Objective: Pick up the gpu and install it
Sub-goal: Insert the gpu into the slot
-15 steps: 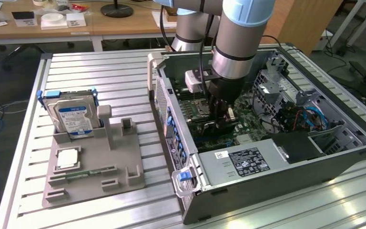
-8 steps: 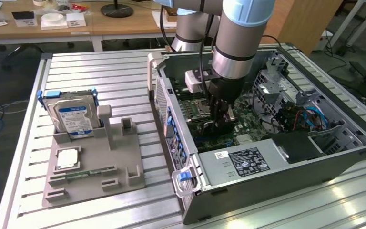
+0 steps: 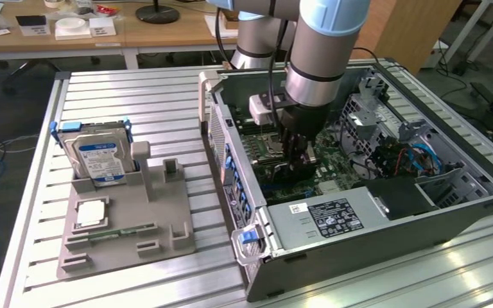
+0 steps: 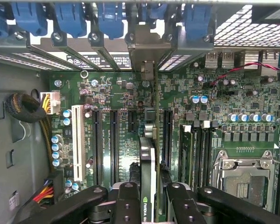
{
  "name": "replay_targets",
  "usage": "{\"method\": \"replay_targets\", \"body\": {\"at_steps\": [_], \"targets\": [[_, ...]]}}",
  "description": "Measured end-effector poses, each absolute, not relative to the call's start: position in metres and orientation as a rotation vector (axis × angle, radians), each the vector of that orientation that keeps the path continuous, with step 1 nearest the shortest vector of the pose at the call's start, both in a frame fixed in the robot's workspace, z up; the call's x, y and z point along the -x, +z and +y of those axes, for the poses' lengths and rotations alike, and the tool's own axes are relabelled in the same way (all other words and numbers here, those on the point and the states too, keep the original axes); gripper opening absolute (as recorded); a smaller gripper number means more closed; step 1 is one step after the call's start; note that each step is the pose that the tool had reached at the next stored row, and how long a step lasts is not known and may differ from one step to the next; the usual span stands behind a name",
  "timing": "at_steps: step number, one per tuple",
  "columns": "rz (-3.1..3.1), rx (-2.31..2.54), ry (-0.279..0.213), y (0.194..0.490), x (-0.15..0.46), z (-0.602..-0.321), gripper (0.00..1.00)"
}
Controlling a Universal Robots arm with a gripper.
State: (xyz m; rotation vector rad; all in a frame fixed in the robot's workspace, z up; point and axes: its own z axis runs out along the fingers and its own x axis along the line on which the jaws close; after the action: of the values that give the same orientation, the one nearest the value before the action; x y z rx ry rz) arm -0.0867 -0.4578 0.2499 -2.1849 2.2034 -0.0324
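One card: the gpu (image 4: 149, 154) stands on edge above the motherboard (image 4: 116, 100), its silver bracket (image 4: 142, 46) up at the rear slot openings of the case (image 3: 384, 224).
Gripper: the gripper (image 4: 148, 198) reaches down inside the case, a finger on each face of the gpu; it looks clamped on the card, though whether the pads press or merely flank it I cannot tell for certain.
Seating: the card's lower edge seems to sit over a long black slot (image 4: 167, 135) on the motherboard; whether it is fully home is hidden.
Risk, misalignment: a slight tilt would put the edge connector beside the slot and scrape nearby components.
Risk, bracket: its tip could catch on the rear frame and leave one end high.
Risk, slip: a loosening hold on so thin a card could let it topple toward the memory sticks (image 4: 200, 149).
Off to the side: the hard drive (image 3: 99, 157) rests in its grey holder, well away from the case.
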Motion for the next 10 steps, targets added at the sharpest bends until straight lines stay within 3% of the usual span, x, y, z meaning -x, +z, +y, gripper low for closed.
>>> {"method": "replay_targets", "body": {"at_steps": [10], "targets": [[2.203,2.185,-0.032,0.2486,0.0879,-0.4578,0.26]]}}
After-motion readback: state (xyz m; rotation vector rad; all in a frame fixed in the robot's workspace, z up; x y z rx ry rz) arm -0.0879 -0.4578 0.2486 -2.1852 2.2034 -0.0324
